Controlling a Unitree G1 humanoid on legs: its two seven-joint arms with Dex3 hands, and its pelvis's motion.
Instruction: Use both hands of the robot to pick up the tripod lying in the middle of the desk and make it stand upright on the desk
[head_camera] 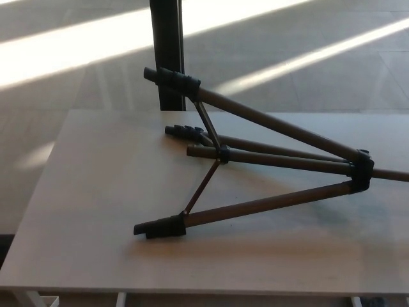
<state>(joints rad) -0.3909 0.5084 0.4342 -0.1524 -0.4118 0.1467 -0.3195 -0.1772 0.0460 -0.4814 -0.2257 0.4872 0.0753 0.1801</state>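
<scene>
A dark tripod lies on its side in the middle of the pale desk. Its legs are spread and point left. The near leg ends in a black foot resting on the desk. The far leg rises to a foot in the air above the desk's back edge. A third foot lies between them. The legs meet at a black hub on the right, and its column runs off the right edge. Neither of my hands shows.
A black vertical post stands behind the desk's far edge, close to the raised foot. Sunlit grey floor surrounds the desk. The desk's left edge slants from top centre-left to the bottom left corner.
</scene>
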